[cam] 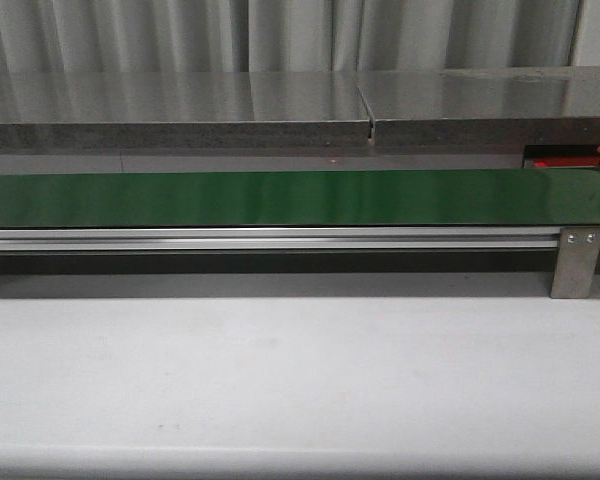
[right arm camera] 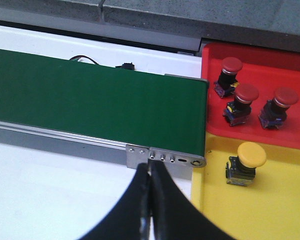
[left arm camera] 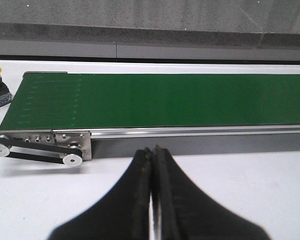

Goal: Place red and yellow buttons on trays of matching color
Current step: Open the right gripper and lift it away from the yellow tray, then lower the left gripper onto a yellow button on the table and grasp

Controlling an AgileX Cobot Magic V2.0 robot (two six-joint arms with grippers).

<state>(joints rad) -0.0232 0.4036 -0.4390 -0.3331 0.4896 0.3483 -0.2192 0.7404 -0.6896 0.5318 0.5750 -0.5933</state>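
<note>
Table: you see a white top (cam: pixel 300 380) under the green belt (cam: pixel 280 198).
Trays: three red buttons (right arm camera: pixel 246 94) sit on your red tray (right arm camera: pixel 290 62); one yellow button (right arm camera: pixel 251 154) sits on the yellow tray (right arm camera: pixel 270 205).
Grippers: your left gripper (left arm camera: pixel 153 152) and right gripper (right arm camera: pixel 149 167) are both pressed closed, holding nothing.

No text, label, brand, number or sign can be read in any of the three views.

Front camera faces the green belt (cam: pixel 280 198) squarely; wrist cameras (nearer, higher) cover opposite ends.
</note>
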